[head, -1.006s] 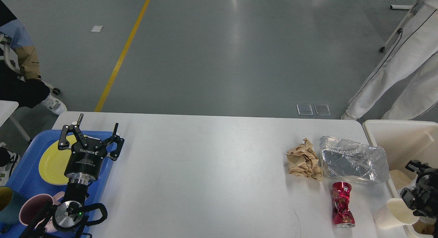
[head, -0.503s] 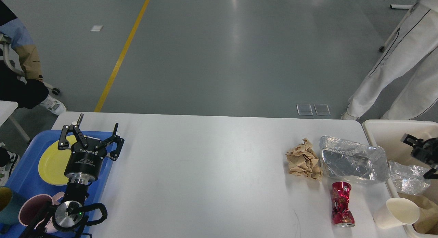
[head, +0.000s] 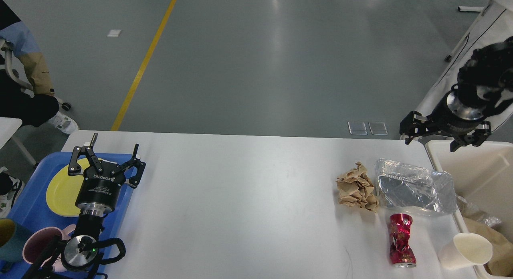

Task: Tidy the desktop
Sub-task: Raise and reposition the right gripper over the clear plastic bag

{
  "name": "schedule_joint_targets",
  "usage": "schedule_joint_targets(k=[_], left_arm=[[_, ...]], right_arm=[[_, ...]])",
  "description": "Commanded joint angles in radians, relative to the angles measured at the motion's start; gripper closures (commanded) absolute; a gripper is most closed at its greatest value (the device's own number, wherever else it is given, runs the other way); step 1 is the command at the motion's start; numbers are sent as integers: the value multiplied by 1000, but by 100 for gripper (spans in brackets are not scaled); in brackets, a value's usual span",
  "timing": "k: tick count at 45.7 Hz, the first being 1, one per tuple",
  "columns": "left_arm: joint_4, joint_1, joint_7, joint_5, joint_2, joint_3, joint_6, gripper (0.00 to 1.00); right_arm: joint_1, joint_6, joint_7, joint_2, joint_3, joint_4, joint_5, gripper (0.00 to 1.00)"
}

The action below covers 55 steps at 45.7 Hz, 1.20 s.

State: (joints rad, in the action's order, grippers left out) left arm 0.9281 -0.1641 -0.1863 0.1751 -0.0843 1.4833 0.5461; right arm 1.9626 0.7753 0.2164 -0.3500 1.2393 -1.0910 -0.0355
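The desk (head: 248, 199) filled the lower frame, carrying crumpled paper (head: 356, 187), a foil tray (head: 415, 187) and a red can (head: 401, 240). The left tool (head: 110, 154) hovered spread wide, empty, above the blue tray (head: 28, 215). The right tool (head: 435, 138) hung spread, empty, above the bin (head: 481, 170).

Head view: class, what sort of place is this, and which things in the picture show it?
Probably a robotics lab or workshop hall: a bare grey floor with a painted yellow line, and a white desktop laid out with litter beside a beige bin.

Black arms (head: 96, 191), silver wrist rings
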Motion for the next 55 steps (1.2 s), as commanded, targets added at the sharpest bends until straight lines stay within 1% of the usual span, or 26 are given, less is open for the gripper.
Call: schedule_joint_targets(k=[1, 6, 10, 15, 20, 25, 29, 33, 37, 41, 45, 46, 47, 50, 53, 55], left_arm=[[0, 1, 1, 0, 0, 0, 0, 4], [0, 0, 1, 0, 0, 0, 0, 4], [0, 1, -1, -2, 0, 0, 0, 4], [0, 1, -1, 0, 0, 0, 0, 4], [0, 0, -1, -2, 0, 0, 0, 4], [0, 1, -1, -2, 0, 0, 0, 4], [-2, 0, -1, -2, 0, 0, 0, 4], [0, 1, 1, -2, 0, 0, 0, 4], [-2, 0, 1, 0, 0, 0, 0, 4], [0, 0, 1, -2, 0, 0, 0, 4], [0, 0, 1, 0, 0, 0, 0, 4], [0, 0, 1, 0, 0, 0, 0, 4], [-2, 0, 1, 0, 0, 0, 0, 4], [0, 0, 1, 0, 0, 0, 0, 4], [0, 0, 1, 0, 0, 0, 0, 4], [0, 1, 1, 0, 0, 0, 0, 4]], right_arm=[[201, 90, 0, 3, -4, -203, 5, 0], [364, 79, 0, -4, 6, -404, 6, 0], [473, 78, 1, -12, 16, -496, 26, 1], [561, 76, 0, -40, 45, -543, 98, 3], [565, 50, 0, -41, 63, -543, 111, 6], [553, 26, 0, -41, 66, -540, 115, 7], [498, -11, 1, -47, 72, -507, 143, 10], [431, -88, 1, -47, 88, -466, 209, 9], [336, -149, 1, -46, 98, -428, 279, 8], [231, -183, 1, -49, 103, -373, 347, 9], [115, -218, 1, -53, 106, -304, 472, 10], [84, -226, 1, -56, 106, -284, 506, 11], [28, -244, 1, -66, 106, -248, 566, 15], [-45, -275, 1, -72, 94, -208, 629, 15], [-119, -353, 1, -70, 78, -176, 683, 26], [-163, -424, 0, -70, 72, -167, 709, 27]])
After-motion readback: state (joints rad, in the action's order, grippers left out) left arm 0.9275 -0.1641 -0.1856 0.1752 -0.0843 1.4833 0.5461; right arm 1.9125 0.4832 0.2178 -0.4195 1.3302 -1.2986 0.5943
